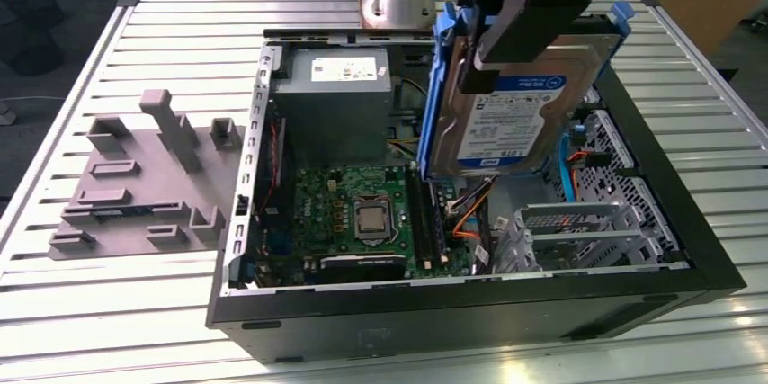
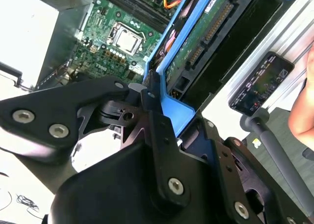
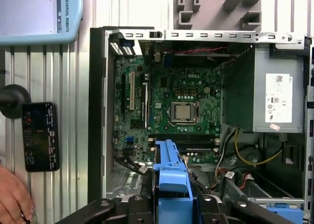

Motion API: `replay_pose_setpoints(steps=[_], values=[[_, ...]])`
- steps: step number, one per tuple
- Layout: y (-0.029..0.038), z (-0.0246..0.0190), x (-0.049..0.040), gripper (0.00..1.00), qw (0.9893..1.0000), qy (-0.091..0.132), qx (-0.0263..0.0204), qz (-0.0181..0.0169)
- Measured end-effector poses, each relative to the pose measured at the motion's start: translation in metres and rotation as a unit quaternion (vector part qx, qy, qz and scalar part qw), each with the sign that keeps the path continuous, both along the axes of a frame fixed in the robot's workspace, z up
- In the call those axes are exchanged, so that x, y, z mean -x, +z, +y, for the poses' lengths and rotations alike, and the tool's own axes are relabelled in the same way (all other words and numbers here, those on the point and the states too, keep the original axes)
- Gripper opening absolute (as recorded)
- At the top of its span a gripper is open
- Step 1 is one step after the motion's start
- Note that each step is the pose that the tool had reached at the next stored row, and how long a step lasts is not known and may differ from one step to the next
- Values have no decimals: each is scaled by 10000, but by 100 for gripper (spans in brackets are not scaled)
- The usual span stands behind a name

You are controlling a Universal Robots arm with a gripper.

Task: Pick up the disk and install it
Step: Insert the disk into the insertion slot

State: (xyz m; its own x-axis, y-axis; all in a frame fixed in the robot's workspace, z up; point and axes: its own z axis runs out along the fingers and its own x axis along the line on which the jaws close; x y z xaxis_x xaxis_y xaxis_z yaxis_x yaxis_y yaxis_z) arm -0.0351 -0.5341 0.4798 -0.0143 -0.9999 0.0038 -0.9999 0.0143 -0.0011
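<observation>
clamping the disk (image 1: 510,123) by its blue bracket (image 1: 442,87), the gripper (image 1: 510,42) held it upright above the open computer case (image 1: 456,308) — a skewed descent could have snagged the cables (image 1: 474,209) or struck the drive cage (image 1: 576,231).

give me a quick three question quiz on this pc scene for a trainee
1. True or false: the gripper holds the disk upright over the open case.
2. What sits at the middle of the motherboard? A a fan; B a processor with no cooler on it; C a second drive.
3. Fill in: the grey fixture plate lies on the table to the exterior view's ____ of the case.

Key: 1 true; 2 B; 3 left.
</observation>
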Motion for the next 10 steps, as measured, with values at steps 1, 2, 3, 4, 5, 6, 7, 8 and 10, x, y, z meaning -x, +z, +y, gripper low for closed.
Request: replay_pose_setpoints(steps=[1,2,3,4,5,6,7,8,10], values=[[-3,-23,-9,36,10000,0,0,0],[-7,-48,-15,36,10000,0,0,0],[-10,-73,-20,36,10000,0,0,0],[-13,-100,-26,36,10000,0,0,0],[-18,-127,-33,36,10000,0,0,0],[-22,-154,-41,36,10000,0,0,0],[-26,-176,-53,36,10000,0,0,0],[-31,-195,-70,36,10000,0,1,0],[-45,-221,-117,36,10000,0,0,0]])
